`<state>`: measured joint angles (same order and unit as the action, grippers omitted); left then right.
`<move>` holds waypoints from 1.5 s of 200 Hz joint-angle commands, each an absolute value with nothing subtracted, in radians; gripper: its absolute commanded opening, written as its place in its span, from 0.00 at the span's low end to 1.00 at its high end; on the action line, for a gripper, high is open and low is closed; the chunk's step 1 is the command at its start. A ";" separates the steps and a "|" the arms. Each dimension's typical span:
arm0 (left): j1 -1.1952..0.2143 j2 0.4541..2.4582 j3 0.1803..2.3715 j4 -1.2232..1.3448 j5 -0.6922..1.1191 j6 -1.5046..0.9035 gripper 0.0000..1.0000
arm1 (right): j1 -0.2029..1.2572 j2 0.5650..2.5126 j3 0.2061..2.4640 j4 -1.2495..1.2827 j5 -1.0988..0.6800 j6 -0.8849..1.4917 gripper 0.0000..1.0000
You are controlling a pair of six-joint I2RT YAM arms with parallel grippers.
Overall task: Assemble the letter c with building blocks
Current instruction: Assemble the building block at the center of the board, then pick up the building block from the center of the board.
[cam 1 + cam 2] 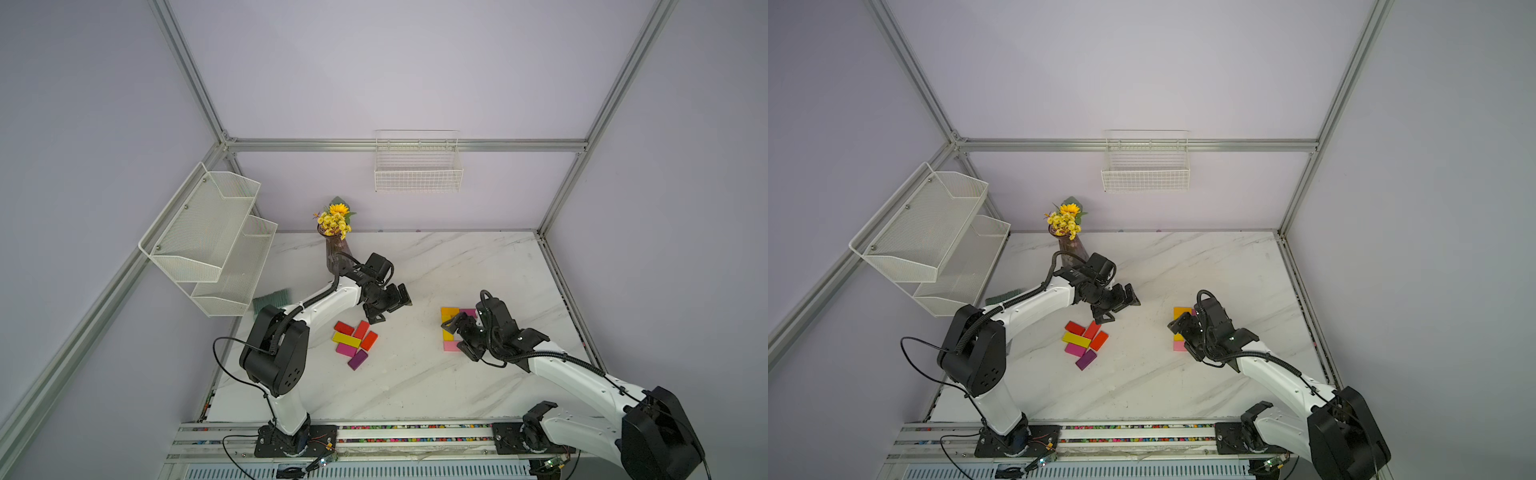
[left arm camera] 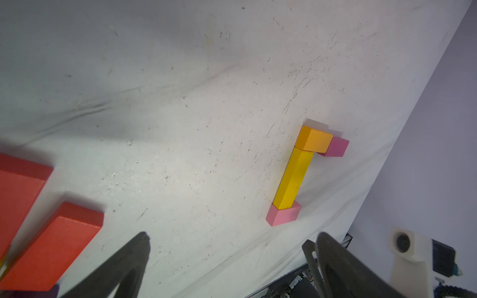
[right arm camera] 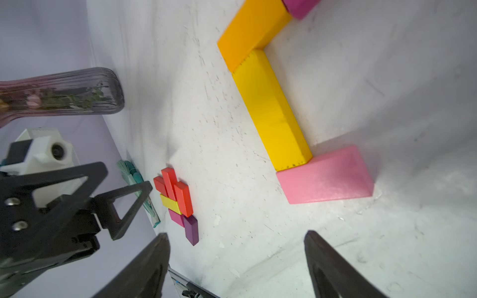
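1 marble worktop (image 1: 415, 386) carries everything: a partial C on the right arm's side and a pile of 6 spare building blocks (image 1: 355, 341) nearer the left arm. The left tool (image 1: 388, 307) hangs just beyond the pile, spread wide and empty. The right tool (image 1: 460, 337) hovers directly over the C, its jaws parted with nothing between them.

The C has 4 pieces. A long yellow block (image 3: 271, 111) is the spine, with an orange block (image 3: 254, 33) and a magenta block (image 3: 299, 6) at one end and a light pink block (image 3: 327, 175) at the other. We judge the pink arm 1 block short.

A low sideways move by the right tool could knock the spine askew. The pile's blocks touch, so a wide grab may drag neighbours.

Both top views hide most of the spine under the right tool. The right wrist view shows it whole, its ends touching orange and pink.
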<state>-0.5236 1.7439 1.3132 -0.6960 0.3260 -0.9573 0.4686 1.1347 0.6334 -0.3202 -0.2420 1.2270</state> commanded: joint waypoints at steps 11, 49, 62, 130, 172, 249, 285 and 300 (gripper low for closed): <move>-0.506 1.648 1.258 -0.679 0.325 -0.948 1.00 | 0.428 1.139 0.733 -0.447 -0.232 1.170 0.84; -0.491 1.587 1.172 -0.664 0.314 -0.953 1.00 | 0.425 1.162 0.816 -0.528 -0.232 1.133 0.87; -0.487 1.563 1.146 -0.667 0.308 -0.953 1.00 | 0.424 1.164 0.842 -0.553 -0.232 1.123 0.88; -0.465 1.404 1.024 -0.775 0.189 -0.994 1.00 | 0.424 1.296 1.053 -0.707 -0.303 1.044 0.97; -0.463 1.287 0.909 -0.823 0.137 -1.085 1.00 | 0.424 1.350 1.153 -0.781 -0.318 1.015 0.97; -0.481 1.131 0.718 -0.802 0.078 -1.185 1.00 | 0.422 1.302 1.203 -0.816 -0.379 1.015 0.97; -0.511 1.230 0.724 -0.762 0.029 -1.136 1.00 | 0.421 1.295 1.195 -0.815 -0.436 1.003 0.97; -0.512 1.273 0.734 -0.754 0.015 -1.099 1.00 | 0.419 1.296 1.191 -0.810 -0.459 1.004 0.97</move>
<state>-0.5053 1.2194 0.7128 -0.7879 0.0696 -1.1526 0.4263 1.3067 1.1816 -0.7864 -0.4088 1.0130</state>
